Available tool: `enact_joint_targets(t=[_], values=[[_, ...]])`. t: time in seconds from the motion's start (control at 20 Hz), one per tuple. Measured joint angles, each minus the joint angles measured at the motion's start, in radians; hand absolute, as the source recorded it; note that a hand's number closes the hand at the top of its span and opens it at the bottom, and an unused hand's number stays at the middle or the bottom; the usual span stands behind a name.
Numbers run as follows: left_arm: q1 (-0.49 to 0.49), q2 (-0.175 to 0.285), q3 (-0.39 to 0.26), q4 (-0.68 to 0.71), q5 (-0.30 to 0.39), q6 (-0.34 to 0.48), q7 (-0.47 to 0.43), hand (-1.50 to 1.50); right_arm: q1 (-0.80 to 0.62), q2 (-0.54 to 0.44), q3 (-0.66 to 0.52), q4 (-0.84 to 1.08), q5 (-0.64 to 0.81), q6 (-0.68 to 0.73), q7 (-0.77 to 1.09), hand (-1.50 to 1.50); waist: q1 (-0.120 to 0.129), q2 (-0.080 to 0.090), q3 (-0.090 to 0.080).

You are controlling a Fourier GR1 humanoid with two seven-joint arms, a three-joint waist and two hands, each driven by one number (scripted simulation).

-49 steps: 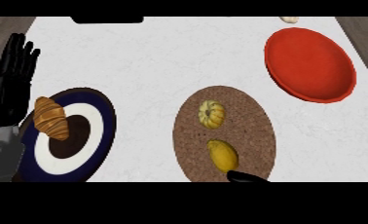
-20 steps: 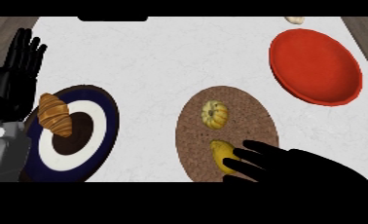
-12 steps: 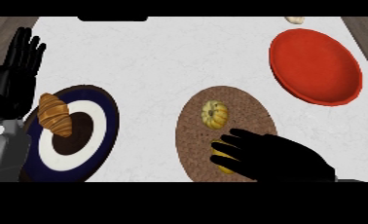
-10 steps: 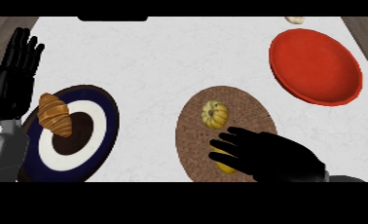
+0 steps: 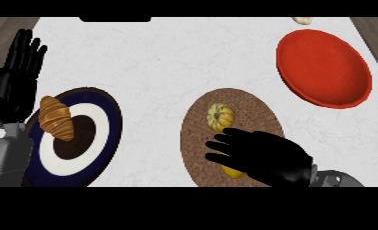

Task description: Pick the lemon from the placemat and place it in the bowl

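Note:
The lemon (image 5: 234, 172) lies on the near part of the round brown placemat (image 5: 195, 139); only a yellow sliver of it shows under my right hand (image 5: 266, 158). That hand lies flat over the lemon with its fingers spread and pointing left, open. The red bowl (image 5: 323, 68) stands at the far right, apart from the hand. My left hand (image 5: 21, 71) rests open at the left edge, fingers up.
A small ribbed yellow gourd (image 5: 219, 116) sits on the placemat just beyond my right fingers. A navy and white plate (image 5: 100, 146) at the left carries a croissant (image 5: 56, 118). A pale small object (image 5: 301, 20) lies at the far right edge.
My right hand has come in from the lower edge and slid left and forward over the lemon, covering most of it. The left hand has stayed put.

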Motion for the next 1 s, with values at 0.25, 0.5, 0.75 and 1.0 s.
enact_joint_targets(t=[0.25,0.5,0.75,1.0], values=[[-0.004,-0.007,0.021,0.022,-0.007,-0.02,-0.015,0.0,0.005,0.015,-0.007,0.051,0.069,-0.015,-0.06,-1.5,-0.001,0.0,0.0],[-0.002,-0.017,0.027,-0.007,-0.019,-0.02,0.012,0.0,0.01,0.053,-0.009,0.113,0.137,-0.039,-0.093,-1.5,0.0,0.0,0.0],[-0.014,-0.021,0.039,-0.009,-0.027,-0.026,0.025,0.0,0.004,0.121,0.013,0.181,0.204,-0.05,-0.092,-1.5,0.0,0.0,0.0],[0.013,-0.033,0.046,-0.034,-0.031,-0.039,0.027,0.0,0.019,0.155,0.008,0.222,0.259,-0.069,-0.093,-1.5,0.001,-0.003,0.0]])
